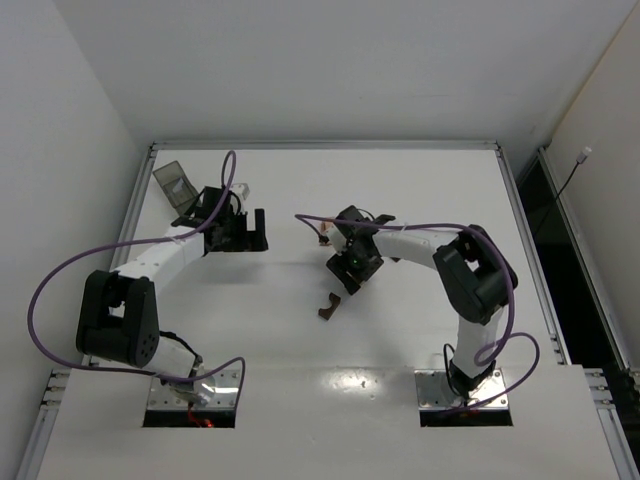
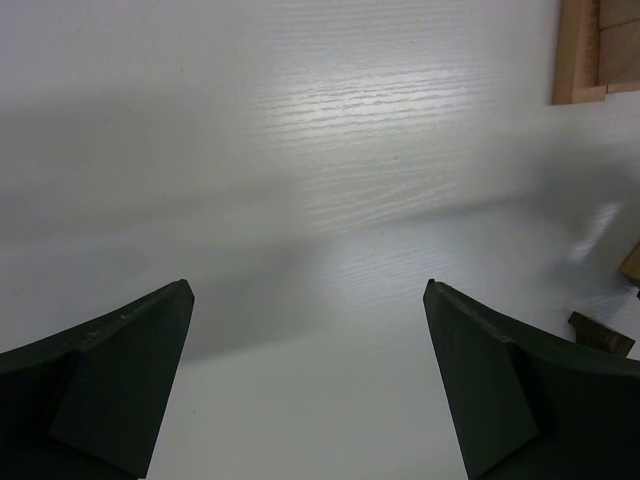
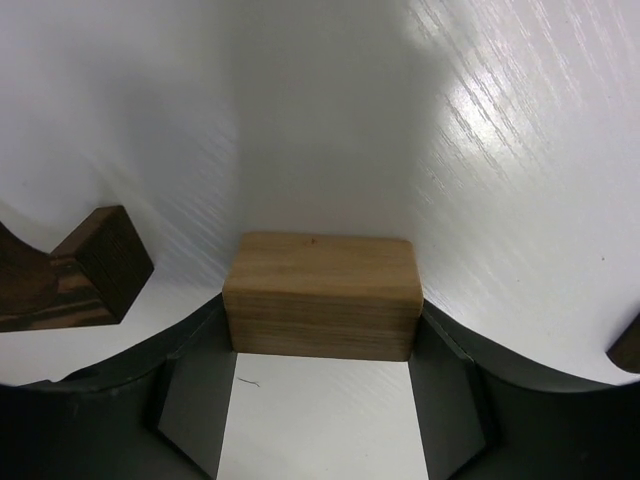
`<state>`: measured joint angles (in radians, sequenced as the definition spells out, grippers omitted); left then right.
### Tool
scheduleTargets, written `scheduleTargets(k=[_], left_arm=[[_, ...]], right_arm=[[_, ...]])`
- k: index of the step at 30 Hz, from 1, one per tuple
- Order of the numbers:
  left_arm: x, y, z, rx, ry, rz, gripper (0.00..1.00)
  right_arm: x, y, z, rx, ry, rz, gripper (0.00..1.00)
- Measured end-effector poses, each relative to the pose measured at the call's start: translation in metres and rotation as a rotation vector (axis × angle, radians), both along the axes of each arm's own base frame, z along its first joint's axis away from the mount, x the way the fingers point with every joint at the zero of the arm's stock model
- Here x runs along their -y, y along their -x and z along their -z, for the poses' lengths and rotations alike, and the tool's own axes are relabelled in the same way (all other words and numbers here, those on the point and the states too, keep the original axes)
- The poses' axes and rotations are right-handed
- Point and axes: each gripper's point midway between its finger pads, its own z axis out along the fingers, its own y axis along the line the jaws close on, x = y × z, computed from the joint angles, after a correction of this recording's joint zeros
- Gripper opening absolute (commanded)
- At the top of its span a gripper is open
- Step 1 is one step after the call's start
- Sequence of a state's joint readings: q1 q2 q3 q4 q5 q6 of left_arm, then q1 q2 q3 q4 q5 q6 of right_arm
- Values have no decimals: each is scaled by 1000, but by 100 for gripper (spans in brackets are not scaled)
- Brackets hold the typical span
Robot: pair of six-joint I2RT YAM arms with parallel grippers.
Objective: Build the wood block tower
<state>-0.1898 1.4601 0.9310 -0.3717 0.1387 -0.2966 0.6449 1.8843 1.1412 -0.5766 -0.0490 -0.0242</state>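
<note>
A light tan wood block (image 3: 320,295) lies on the white table, and my right gripper (image 3: 320,312) is shut on it, one finger against each short end. A dark brown arch block (image 3: 70,280) lies just left of it; from above the arch (image 1: 328,307) sits near my right gripper (image 1: 342,272). My left gripper (image 2: 310,300) stands wide open over bare table, nothing between its fingers (image 2: 120,370). Tan wood pieces (image 2: 590,50) are cut off at the top right corner of the left wrist view. I cannot tell whether they form the tower.
A small dark translucent tray (image 1: 172,183) sits at the back left, behind my left gripper (image 1: 258,230). A small brown piece (image 1: 322,236) lies beyond the right gripper. The dark arch block also shows beside my left gripper's right finger. Purple cables loop over both arms.
</note>
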Motion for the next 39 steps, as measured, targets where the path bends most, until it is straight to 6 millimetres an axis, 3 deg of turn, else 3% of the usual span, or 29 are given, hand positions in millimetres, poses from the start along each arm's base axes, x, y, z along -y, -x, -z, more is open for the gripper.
scheduleTargets(k=[5,9,14,19,22,25,28,30,39], left_arm=[[1,0,0,0,5,9,100],[5,2,-1,0,18,40,100],[13,6,-1,-4,45,88,100],[16,7,-2,-4,57,111,100],[17,7,-3,-2,60,117,100],[16,6,-3,-1,60,116,100],[15,6,-3,-1,60,112,100],[13,5,-3,0,59,108,100],[12,5,-3,-1,60,105,100]], right_arm=[[4,-2,-18,27,2,-80,0],[1,-14,-66,86,-66,-246,0],[3,-61,-146,254,-145,-457,0],[10,-122,-196,334,-207,-595,0],[12,-158,-196,336,-236,-658,0],[12,-191,-176,350,-238,-718,0],[13,-181,-146,258,-230,-781,0],[9,-175,-136,228,-231,-814,0],[-19,-172,-122,236,-198,-907,0]])
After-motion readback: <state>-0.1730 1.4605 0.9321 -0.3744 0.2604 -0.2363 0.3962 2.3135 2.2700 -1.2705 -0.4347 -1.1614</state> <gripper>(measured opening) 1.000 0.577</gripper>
